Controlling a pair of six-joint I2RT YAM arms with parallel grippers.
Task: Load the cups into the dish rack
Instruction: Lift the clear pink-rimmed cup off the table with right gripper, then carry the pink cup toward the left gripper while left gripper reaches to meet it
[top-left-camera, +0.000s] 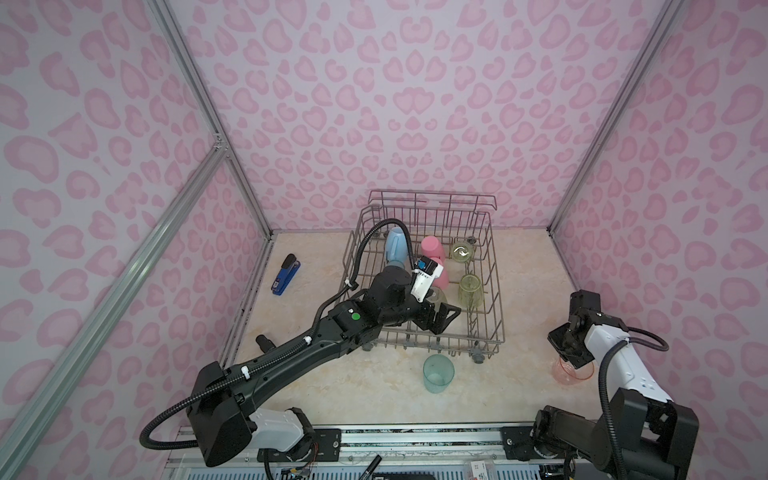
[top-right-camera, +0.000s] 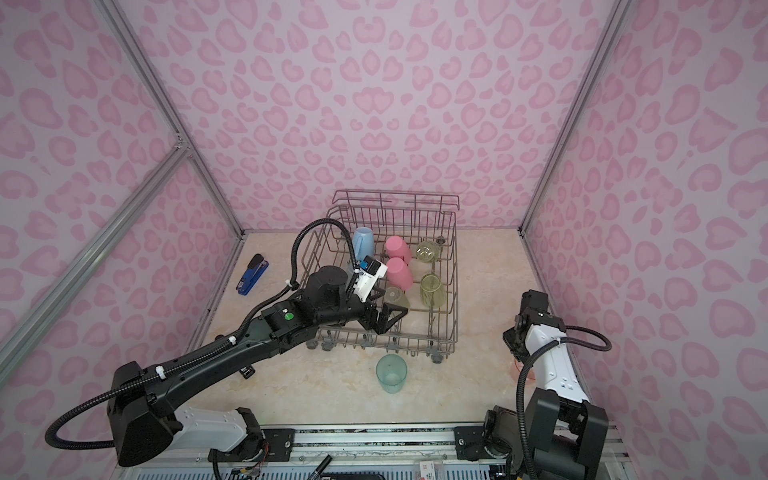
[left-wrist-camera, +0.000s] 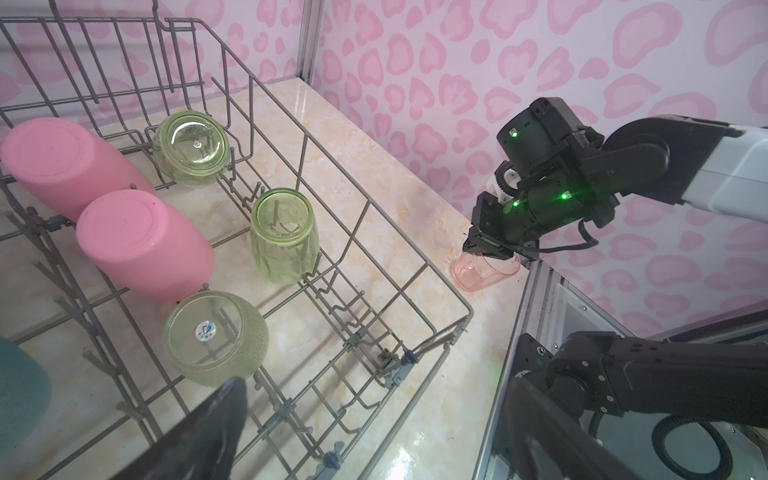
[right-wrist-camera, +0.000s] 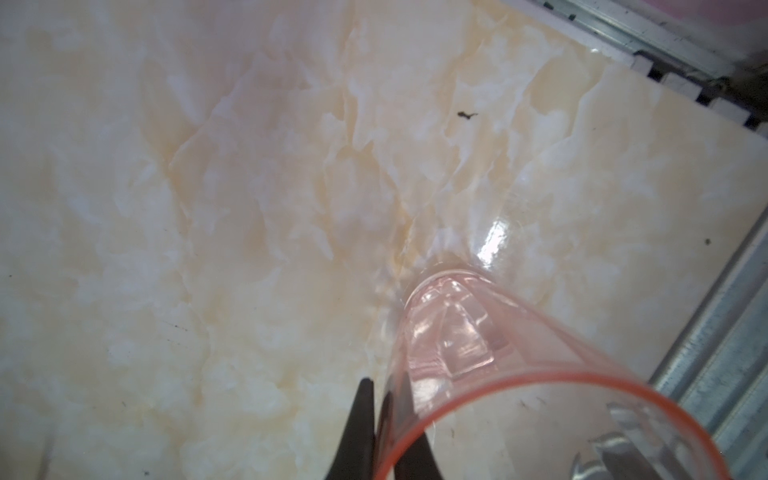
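The grey wire dish rack (top-left-camera: 497, 291) (top-right-camera: 455, 291) stands mid-table. In it are a light-blue mug (top-left-camera: 395, 249), two pink cups (top-left-camera: 432, 247) (top-left-camera: 441, 277) and three yellow-green cups (left-wrist-camera: 191, 145) (left-wrist-camera: 284, 235) (left-wrist-camera: 216, 336), bottoms up. My left gripper (top-left-camera: 446, 318) (left-wrist-camera: 374, 432) hangs open over the rack's front part, holding nothing. A teal tumbler (top-left-camera: 438, 374) (top-right-camera: 391, 373) stands upright on the table in front of the rack. At the right edge my right gripper (top-left-camera: 571, 357) (right-wrist-camera: 384, 424) is shut on the wall of a salmon tumbler (left-wrist-camera: 478, 274) (right-wrist-camera: 478, 328), one finger inside the rim, one outside.
A blue stapler (top-left-camera: 286, 274) lies at the table's left. The metal frame rail (right-wrist-camera: 706, 374) runs close beside the salmon tumbler. Pink patterned walls close the table on three sides. The arm bases sit along the front edge.
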